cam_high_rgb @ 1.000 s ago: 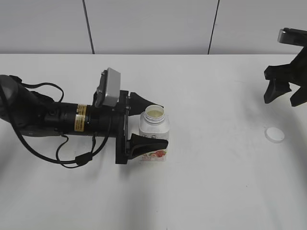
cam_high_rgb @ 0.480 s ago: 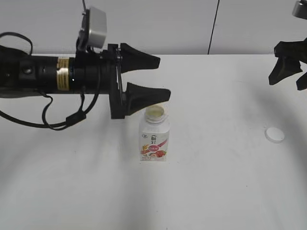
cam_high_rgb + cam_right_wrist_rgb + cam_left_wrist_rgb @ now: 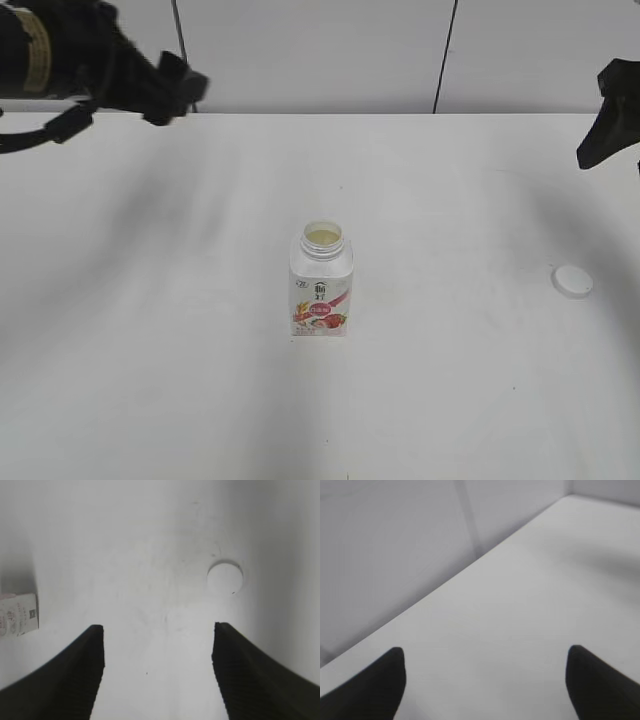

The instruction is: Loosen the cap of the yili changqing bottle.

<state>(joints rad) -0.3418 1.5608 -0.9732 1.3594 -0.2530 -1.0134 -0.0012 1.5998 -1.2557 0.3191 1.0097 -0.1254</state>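
The yili changqing bottle (image 3: 321, 283) stands upright in the middle of the white table, its neck open with no cap on it. Its edge shows at the left of the right wrist view (image 3: 18, 614). The white cap (image 3: 572, 282) lies flat on the table to the right, apart from the bottle, and it also shows in the right wrist view (image 3: 225, 577). My left gripper (image 3: 175, 88) is high at the upper left, open and empty (image 3: 485, 655). My right gripper (image 3: 610, 135) is raised at the right edge, open and empty (image 3: 157, 630).
The white table (image 3: 200, 400) ends at a grey panelled wall (image 3: 310, 50) at the back. The left arm's black body and cable (image 3: 60, 70) hang over the table's far left corner.
My left gripper has lifted away from the bottle and drawn back to the upper left. My right gripper has risen and moved a little right. Bottle and cap stay put.
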